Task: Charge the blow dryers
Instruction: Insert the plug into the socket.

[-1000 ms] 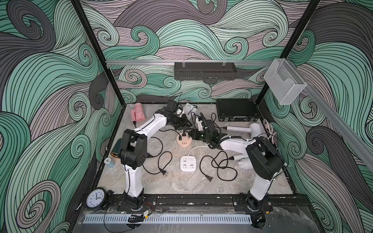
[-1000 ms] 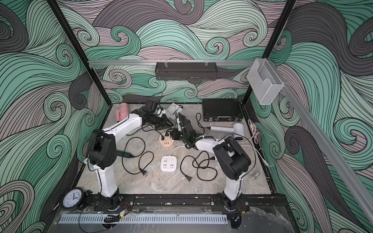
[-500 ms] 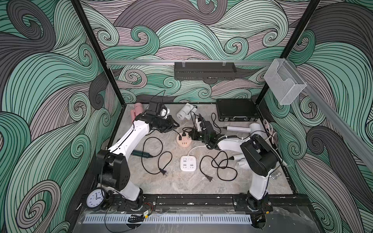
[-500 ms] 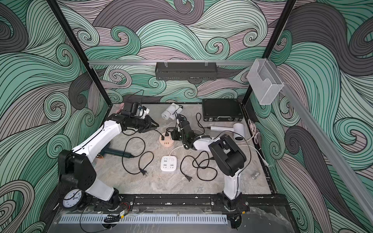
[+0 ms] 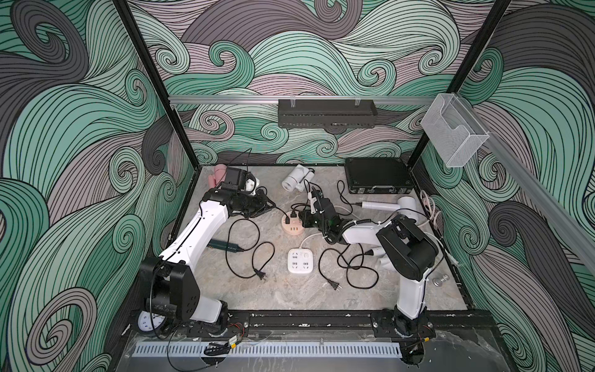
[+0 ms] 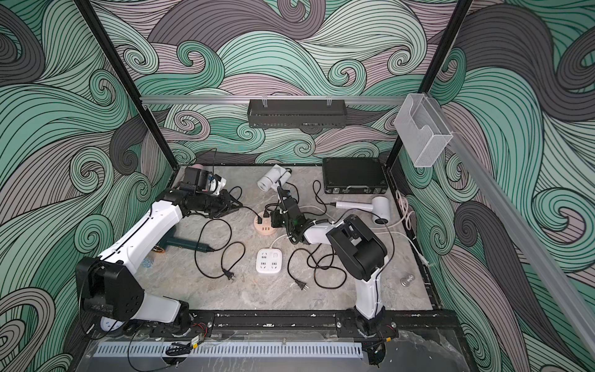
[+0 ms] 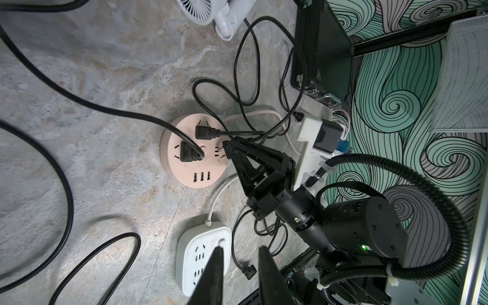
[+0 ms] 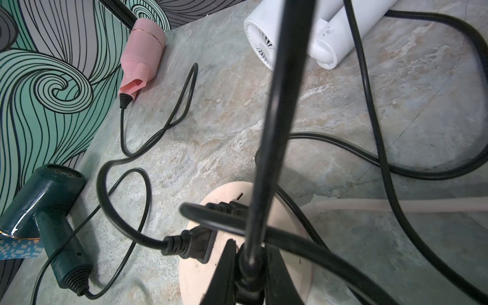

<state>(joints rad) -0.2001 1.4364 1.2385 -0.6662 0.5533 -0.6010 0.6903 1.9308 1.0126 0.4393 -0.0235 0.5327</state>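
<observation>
R fingers (image 8: 224,280) pinch ribbed black plug (image 8: 247,266) at peach hub (image 8: 192,280); L fingers (image 7: 215,274) narrow gap, empty.

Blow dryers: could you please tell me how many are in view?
5: pink dryer, far left corner; dark green dryer under the left arm; folded white dryer, back centre; white dryer beside the black case; another white dryer partly hidden under the right arm.

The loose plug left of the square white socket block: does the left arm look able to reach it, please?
Probably yes. The loose plug lies on bare tabletop with nothing over it, the left gripper is open and empty, and the right gripper is off at the round peach hub.
</observation>
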